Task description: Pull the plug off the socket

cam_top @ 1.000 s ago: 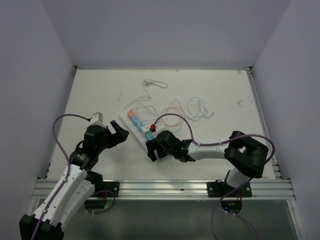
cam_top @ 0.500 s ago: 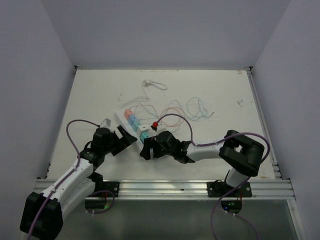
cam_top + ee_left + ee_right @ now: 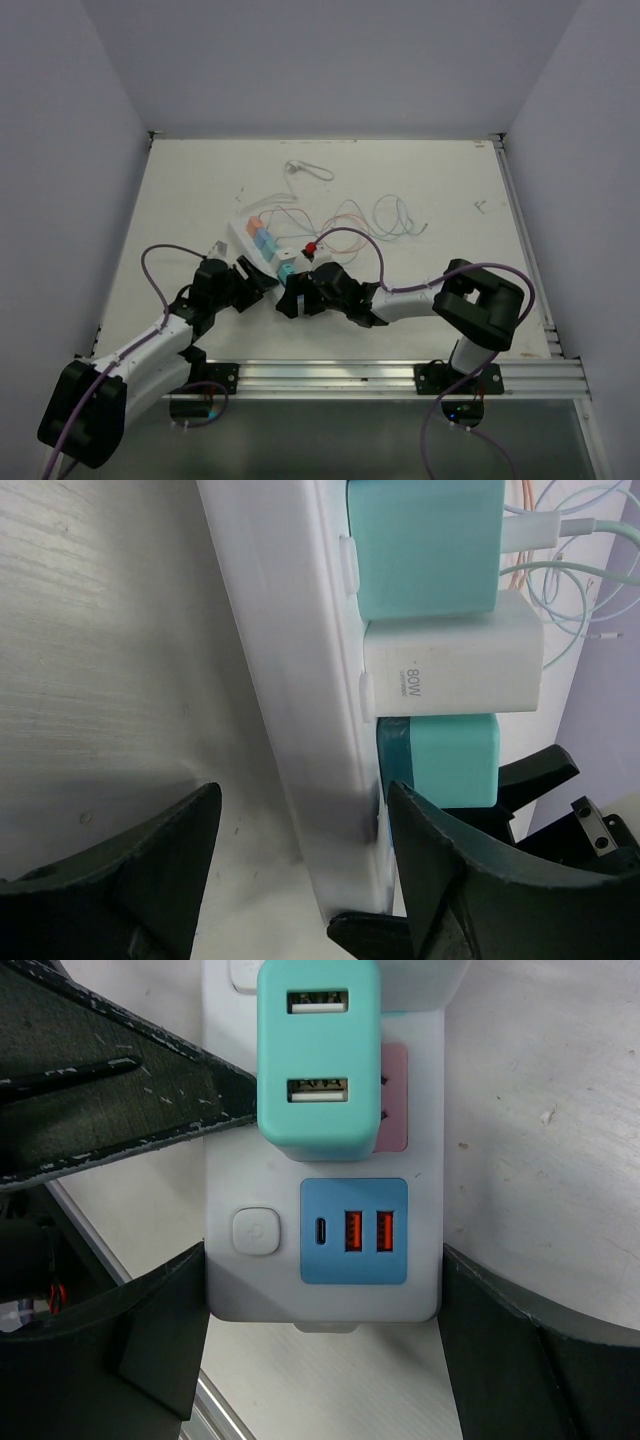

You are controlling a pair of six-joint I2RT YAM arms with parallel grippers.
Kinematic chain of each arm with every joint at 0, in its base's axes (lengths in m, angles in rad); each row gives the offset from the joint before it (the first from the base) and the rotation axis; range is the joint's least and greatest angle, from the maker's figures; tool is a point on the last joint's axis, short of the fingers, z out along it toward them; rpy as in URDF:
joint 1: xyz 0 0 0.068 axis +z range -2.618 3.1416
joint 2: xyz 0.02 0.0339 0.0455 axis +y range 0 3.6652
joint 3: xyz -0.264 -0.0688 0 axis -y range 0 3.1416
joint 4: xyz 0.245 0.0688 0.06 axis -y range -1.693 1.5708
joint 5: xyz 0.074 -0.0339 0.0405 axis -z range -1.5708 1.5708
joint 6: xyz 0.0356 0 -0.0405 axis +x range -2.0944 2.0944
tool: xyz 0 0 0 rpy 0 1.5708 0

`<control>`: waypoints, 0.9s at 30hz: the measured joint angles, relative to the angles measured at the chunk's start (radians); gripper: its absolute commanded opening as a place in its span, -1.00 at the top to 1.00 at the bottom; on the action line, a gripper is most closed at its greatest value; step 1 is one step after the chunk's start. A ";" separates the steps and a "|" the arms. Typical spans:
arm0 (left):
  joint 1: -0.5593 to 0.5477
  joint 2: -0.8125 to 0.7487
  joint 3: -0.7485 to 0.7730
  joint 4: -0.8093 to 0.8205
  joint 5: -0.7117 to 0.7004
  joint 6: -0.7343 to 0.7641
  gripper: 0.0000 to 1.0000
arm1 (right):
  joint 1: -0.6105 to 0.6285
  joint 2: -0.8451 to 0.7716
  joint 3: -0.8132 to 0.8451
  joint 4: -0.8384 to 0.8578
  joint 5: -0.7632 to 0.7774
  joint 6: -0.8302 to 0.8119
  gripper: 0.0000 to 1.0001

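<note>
The socket (image 3: 250, 240), a long white strip, lies diagonally at the table's middle left. Its near end (image 3: 225, 1160) sits between my right gripper (image 3: 322, 1260) fingers, both touching its sides, beside a blue USB face (image 3: 354, 1230). A teal plug (image 3: 318, 1060) with two USB ports stands in the outlet just beyond. My left gripper (image 3: 305, 800) straddles the strip's long side (image 3: 290, 680). One finger (image 3: 450, 880) is against the teal plug (image 3: 440, 760) and the other stands off over the table, so it is open. A white charger (image 3: 450, 670) and another teal plug (image 3: 425, 545) follow.
Thin coloured cables (image 3: 370, 215) curl on the table behind the strip, and a white cord loop (image 3: 305, 168) lies farther back. A small red piece (image 3: 309, 250) sits by the right arm's purple cable. The two grippers (image 3: 262, 280) (image 3: 290, 298) are close together.
My left gripper has swung right and down to the strip's near end and its jaws have narrowed. The right gripper has shifted left, taking the strip with it.
</note>
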 measured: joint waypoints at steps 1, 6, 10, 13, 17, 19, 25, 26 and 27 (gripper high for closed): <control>-0.004 0.008 0.000 0.009 -0.001 -0.002 -0.36 | 0.000 0.002 0.000 0.003 -0.001 0.001 0.71; -0.023 0.040 0.000 0.046 -0.017 -0.023 -0.25 | 0.002 0.011 0.003 0.018 -0.003 0.007 0.70; -0.035 0.064 0.000 0.074 -0.030 -0.035 -0.06 | 0.002 0.012 0.004 0.018 0.003 0.007 0.67; -0.043 0.071 0.001 0.100 -0.032 -0.044 0.21 | 0.003 0.012 0.004 0.018 0.006 0.008 0.58; -0.048 0.069 0.001 0.103 -0.039 -0.062 0.85 | 0.002 0.012 0.004 0.018 0.007 0.014 0.00; -0.049 0.064 0.001 0.099 -0.043 -0.062 1.00 | 0.002 0.012 0.004 0.018 0.006 0.014 -0.43; -0.057 0.043 0.006 0.055 -0.048 -0.052 1.00 | 0.008 -0.010 0.004 -0.018 0.003 0.005 -0.84; -0.059 0.040 0.009 0.047 -0.050 -0.045 1.00 | 0.011 -0.026 0.004 -0.041 0.004 -0.002 -0.88; -0.059 0.035 0.014 0.037 -0.052 -0.033 1.00 | 0.012 -0.051 0.004 -0.064 0.005 -0.008 -0.95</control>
